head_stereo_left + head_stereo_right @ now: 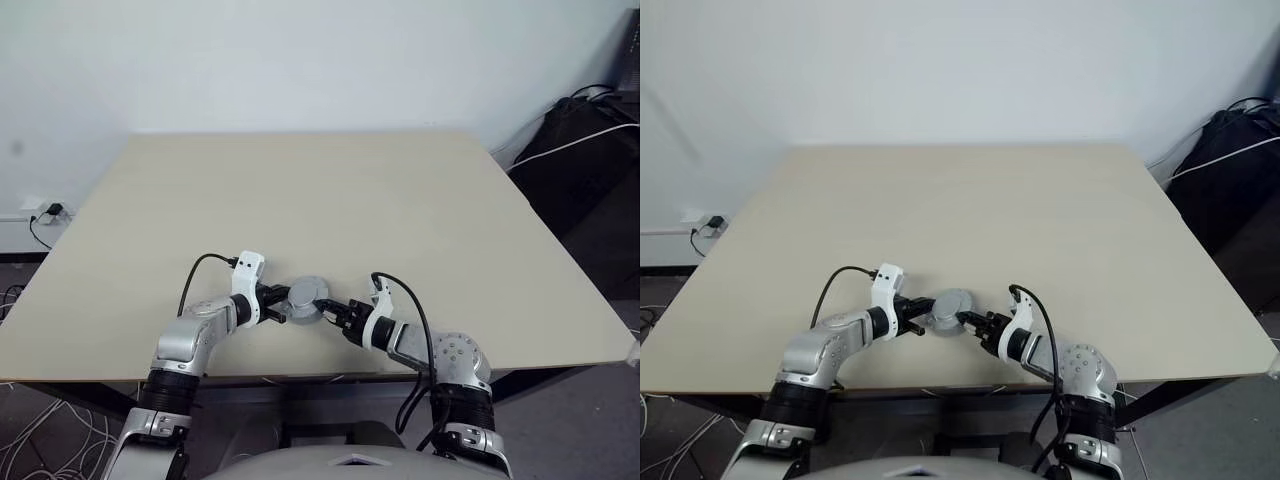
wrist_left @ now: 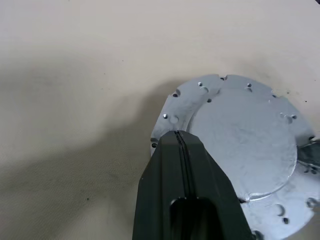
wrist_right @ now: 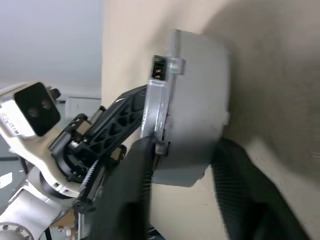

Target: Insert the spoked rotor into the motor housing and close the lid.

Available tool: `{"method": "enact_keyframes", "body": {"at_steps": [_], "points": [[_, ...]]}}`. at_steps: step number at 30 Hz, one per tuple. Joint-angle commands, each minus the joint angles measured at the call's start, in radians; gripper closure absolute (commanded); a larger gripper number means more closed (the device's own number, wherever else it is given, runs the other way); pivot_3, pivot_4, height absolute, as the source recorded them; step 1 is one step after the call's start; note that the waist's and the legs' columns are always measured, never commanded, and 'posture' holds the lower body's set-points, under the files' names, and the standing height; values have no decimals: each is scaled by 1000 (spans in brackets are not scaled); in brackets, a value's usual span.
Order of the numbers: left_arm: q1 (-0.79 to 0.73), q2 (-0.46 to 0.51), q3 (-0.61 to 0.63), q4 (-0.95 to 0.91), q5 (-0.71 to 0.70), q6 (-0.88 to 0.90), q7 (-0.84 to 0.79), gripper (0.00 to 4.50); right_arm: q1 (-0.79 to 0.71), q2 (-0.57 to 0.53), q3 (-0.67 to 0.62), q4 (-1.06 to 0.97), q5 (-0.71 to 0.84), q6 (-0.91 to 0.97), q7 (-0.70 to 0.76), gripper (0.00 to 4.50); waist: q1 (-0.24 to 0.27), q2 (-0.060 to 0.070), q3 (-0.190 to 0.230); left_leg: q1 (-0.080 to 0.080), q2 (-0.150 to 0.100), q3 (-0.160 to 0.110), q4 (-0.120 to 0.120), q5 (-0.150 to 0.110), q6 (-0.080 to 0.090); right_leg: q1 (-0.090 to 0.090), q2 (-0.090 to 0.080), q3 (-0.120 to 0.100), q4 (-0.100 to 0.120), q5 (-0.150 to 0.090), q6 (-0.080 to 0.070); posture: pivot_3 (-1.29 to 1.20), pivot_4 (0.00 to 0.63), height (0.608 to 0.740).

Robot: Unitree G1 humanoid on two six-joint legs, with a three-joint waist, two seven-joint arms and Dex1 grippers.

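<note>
Flat on table, lid (image 1: 306, 297) faces up; left gripper (image 1: 276, 302) closed, right gripper (image 3: 180, 165) straddling it.

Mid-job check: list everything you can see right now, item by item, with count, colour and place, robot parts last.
motor housing: one, grey metal, closed and lying flat on the table's near part, between the two grippers
lid: one, light grey disc with small holes round its rim, fitted on the housing, facing up
table: one, pale beige
cables: white and black, on the dark floor past the table's far right corner
wall socket: one, white with a black plug, low on the wall at far left
left gripper: one, black fingers shut, tips at the lid's rim
right gripper: one, black fingers either side of the housing
</note>
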Motion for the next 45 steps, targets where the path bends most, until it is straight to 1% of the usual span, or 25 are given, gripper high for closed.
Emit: {"method": "enact_keyframes", "body": {"at_steps": [1,13,18,20,22,24,27,29,31,33,34,35,39,45], "points": [[22,-21,-64,29,-5,45,-22,4500,-2,71,30,-50,56,-4,14,3213,0,0,0,0,0,0,0,0,0,0,0,0,0,0,-1,0,0,740],[41,-32,-51,3,-9,19,-10,4500,20,59,19,-57,62,-5,-11,3215,0,0,0,0,-1,0,0,0,0,0,-1,0,0,-1,-2,0,0,740],[96,-106,56,-109,-52,-70,68,4500,46,63,-1,-72,90,-14,-30,3225,2,0,1,-3,-1,0,0,0,1,-2,-2,0,-1,0,0,0,0,740],[122,-147,107,-152,-74,-132,98,4500,49,64,-9,-75,104,-18,-38,3225,0,0,1,-8,-1,0,1,0,1,-6,-2,0,0,1,2,0,0,740],[151,-186,147,-190,-69,-212,150,4500,53,63,-12,-79,117,-21,-47,3226,1,-1,2,-14,-1,0,2,0,1,-12,-1,0,1,4,6,0,0,740],[186,-230,204,-242,-119,-239,184,4500,58,62,-18,-84,132,-24,-54,3228,0,-2,2,-14,-1,0,2,0,1,-12,-1,0,1,4,6,0,0,740],[245,-275,280,-316,-227,-229,203,4500,56,63,-29,-85,156,-31,-66,3275,-2,-2,2,-15,-1,0,2,0,1,-13,-1,0,1,3,6,0,0,740],[296,-308,330,-351,-322,-223,206,4500,54,66,-39,-86,177,-34,-75,3278,-1,-2,3,-15,-1,0,1,0,1,-13,-1,0,0,3,6,0,0,740],[365,-328,350,-373,-412,-194,204,4500,50,69,-48,-87,199,-35,-84,3278,-2,-2,3,-15,-1,0,1,0,1,-13,-1,0,0,3,6,0,0,740],[431,-332,339,-385,-477,-162,200,4500,48,71,-49,-94,217,-32,-95,3278,0,-3,5,-15,-1,0,2,0,2,-12,-1,0,0,3,5,0,0,740],[453,-330,330,-388,-502,-151,201,4140,47,71,-48,-96,224,-32,-100,3278,-1,-3,6,-15,-1,0,3,0,2,-12,-1,0,0,1,2,0,0,740],[482,-338,326,-388,-548,-132,198,3902,44,70,-46,-95,232,-32,-104,3278,-1,-4,7,-15,-1,0,3,0,2,-12,-1,0,0,0,0,0,0,740],[559,-367,317,-369,-718,-91,190,2618,33,70,-41,-101,269,-29,-118,3278,-5,-3,10,-15,-1,0,5,0,3,-11,-1,0,0,0,0,0,0,740],[600,-391,286,-347,-854,-104,207,620,29,69,-35,-120,324,-34,-140,3278,-10,-2,12,-15,-1,0,5,0,3,-11,-1,0,0,0,0,0,0,740]]}}
